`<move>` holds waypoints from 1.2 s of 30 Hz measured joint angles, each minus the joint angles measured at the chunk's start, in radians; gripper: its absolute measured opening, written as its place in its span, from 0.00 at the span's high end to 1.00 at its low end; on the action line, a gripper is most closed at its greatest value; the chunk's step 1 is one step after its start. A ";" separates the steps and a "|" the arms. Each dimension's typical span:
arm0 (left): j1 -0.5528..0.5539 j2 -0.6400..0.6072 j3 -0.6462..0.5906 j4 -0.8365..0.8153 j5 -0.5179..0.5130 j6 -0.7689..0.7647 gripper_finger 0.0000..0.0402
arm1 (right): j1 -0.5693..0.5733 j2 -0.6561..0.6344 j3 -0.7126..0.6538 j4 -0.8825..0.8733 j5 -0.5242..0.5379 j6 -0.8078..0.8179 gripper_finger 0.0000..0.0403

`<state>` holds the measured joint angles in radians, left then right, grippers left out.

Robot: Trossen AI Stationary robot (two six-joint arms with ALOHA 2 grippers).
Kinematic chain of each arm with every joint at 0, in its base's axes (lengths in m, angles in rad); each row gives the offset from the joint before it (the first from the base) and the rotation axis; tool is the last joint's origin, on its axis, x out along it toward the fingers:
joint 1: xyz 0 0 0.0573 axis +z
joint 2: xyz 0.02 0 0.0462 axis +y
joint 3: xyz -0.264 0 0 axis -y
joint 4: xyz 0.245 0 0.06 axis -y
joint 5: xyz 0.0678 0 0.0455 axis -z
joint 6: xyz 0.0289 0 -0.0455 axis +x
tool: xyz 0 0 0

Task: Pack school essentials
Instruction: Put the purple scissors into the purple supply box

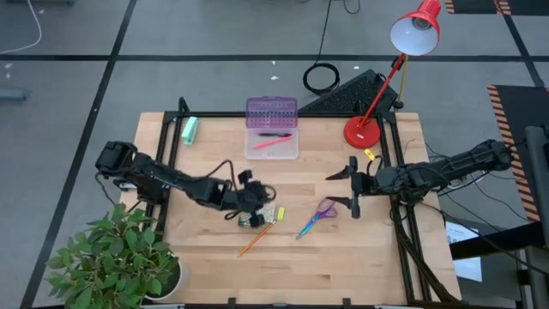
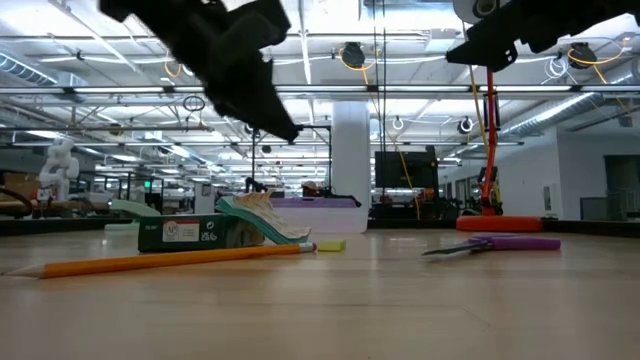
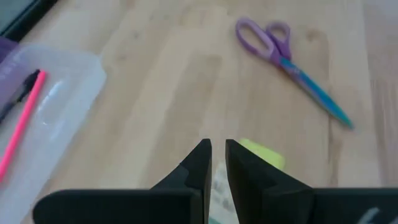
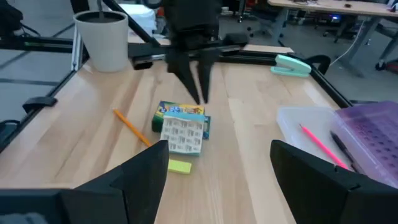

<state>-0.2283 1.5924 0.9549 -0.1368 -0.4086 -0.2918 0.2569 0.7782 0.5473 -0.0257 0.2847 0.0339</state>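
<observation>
The left gripper (image 1: 255, 204) hangs with fingers nearly closed and empty just above the yellow-green crayon box (image 4: 181, 127) on the bench (image 1: 206, 257), so I'd spread them wider, then lower squarely around it.

School supplies, loose on table
Crayon box (image 4: 181, 126) flat beside orange pencil (image 4: 131, 126) and yellow piece (image 4: 180, 167); purple-handled scissors (image 1: 316, 217) nearby; pink pen (image 1: 273, 142) in clear box (image 1: 272, 151).

- High view looks straight down on the whole table (image 1: 343, 257).
- Low view sits at table height.
- Both show the scissors (image 1: 316, 216).
</observation>
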 joint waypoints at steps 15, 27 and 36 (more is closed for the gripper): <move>-0.199 0.000 -0.053 0.008 -0.171 -0.136 0.87 | 0.008 0.145 0.000 -0.071 -0.002 0.099 0.38; -0.360 0.000 -0.053 0.078 -0.275 -0.185 0.87 | 0.245 0.222 0.000 -0.310 -0.010 0.475 0.38; -0.360 0.000 -0.053 0.104 -0.277 -0.182 0.87 | 0.293 0.369 0.000 -0.302 0.112 0.441 0.38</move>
<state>-0.5880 1.5929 0.9024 -0.0330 -0.6861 -0.4736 0.5497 1.1469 0.5476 -0.3275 0.3971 0.4751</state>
